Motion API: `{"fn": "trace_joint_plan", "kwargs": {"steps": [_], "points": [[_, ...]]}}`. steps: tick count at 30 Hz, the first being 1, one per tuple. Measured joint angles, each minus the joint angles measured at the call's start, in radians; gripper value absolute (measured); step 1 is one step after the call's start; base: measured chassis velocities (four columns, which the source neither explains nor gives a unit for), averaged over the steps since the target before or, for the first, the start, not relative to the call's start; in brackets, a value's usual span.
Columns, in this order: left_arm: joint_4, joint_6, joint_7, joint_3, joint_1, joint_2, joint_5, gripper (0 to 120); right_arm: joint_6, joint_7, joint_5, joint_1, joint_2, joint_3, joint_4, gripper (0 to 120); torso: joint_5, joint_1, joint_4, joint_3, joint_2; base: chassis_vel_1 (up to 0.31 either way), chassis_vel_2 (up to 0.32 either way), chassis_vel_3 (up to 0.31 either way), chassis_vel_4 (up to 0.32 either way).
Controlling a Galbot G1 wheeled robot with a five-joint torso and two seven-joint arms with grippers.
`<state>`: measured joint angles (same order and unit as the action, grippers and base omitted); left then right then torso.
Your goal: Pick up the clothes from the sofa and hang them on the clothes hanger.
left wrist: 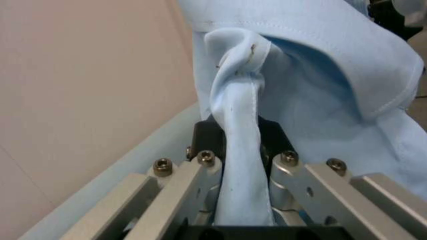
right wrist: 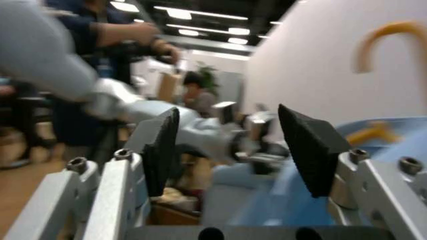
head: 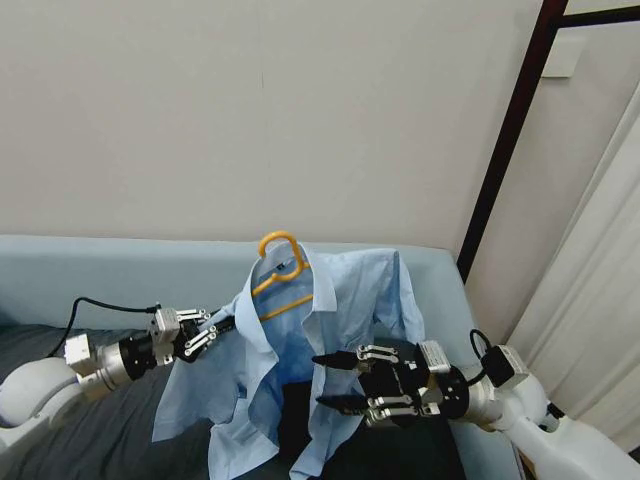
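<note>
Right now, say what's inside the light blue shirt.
The light blue shirt holds a yellow hanger: hook, parts of the arms and the lower bar show at the collar; fabric covers the ends.

The room is bright, with soft, even light. In the head view the wall beyond the left gripper (head: 216, 326) and right gripper (head: 338, 381) has no hard shadows. The blue shirt (head: 340, 300) shows gentle grey folds, and it is dark under the cloth near the right fingers.

In the left wrist view the cloth pinched between the fingers (left wrist: 179, 186) looks clear, and a shadow sits under the collar past them.

In the right wrist view the spread black pads (right wrist: 305, 147) look clear. Everything beyond them is smeared, like the yellow hanger (right wrist: 393, 37) and the long, glowing ceiling lights (right wrist: 200, 27).
</note>
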<state>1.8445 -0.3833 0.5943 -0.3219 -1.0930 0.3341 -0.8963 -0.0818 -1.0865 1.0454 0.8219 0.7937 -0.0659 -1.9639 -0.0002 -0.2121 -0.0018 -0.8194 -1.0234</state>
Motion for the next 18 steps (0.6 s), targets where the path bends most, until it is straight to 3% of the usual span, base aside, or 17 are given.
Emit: {"fn": "trace_joint_plan", "kwargs": {"steps": [2,3,5,6,13,18], "points": [[-0.007,-0.013,0.034,-0.017,-0.003,-0.031,-0.015,7,0.017,0.26,-0.004,-0.042,-0.022,-0.04,-0.019,73,-0.0003,0.0,0.0009,0.0,0.0,0.0,0.0,0.0,0.0],[-0.007,-0.013,0.034,-0.017,-0.003,-0.031,-0.015,7,0.017,0.26,-0.004,-0.042,-0.022,-0.04,-0.019,73,-0.0003,0.0,0.0009,0.0,0.0,0.0,0.0,0.0,0.0],[-0.018,-0.022,0.081,-0.03,-0.003,-0.057,-0.021,7,0.045,0.511,-0.016,-0.1,-0.07,-0.053,-0.048,84,-0.0008,0.0,0.0006,0.0,0.0,0.0,0.0,0.0,0.0],[-0.021,-0.023,0.103,-0.035,0.0,-0.069,-0.023,7,0.061,0.555,-0.021,-0.125,-0.089,-0.052,-0.052,88,-0.0004,0.0,0.0004,0.0,0.0,0.0,0.0,0.0,0.0],[-0.033,-0.024,0.165,-0.044,0.024,-0.122,-0.033,7,0.12,0.567,-0.053,-0.226,-0.17,-0.004,-0.039,100,-0.0003,0.0,0.0005,0.0,0.0,0.0,0.0,0.0,0.0],[-0.049,-0.024,0.201,-0.044,0.061,-0.157,-0.053,7,0.227,0.443,-0.084,-0.342,-0.212,0.07,0.017,100,0.0,0.0,0.0006,0.0,0.0,0.0,0.0,0.0,0.0]]}}
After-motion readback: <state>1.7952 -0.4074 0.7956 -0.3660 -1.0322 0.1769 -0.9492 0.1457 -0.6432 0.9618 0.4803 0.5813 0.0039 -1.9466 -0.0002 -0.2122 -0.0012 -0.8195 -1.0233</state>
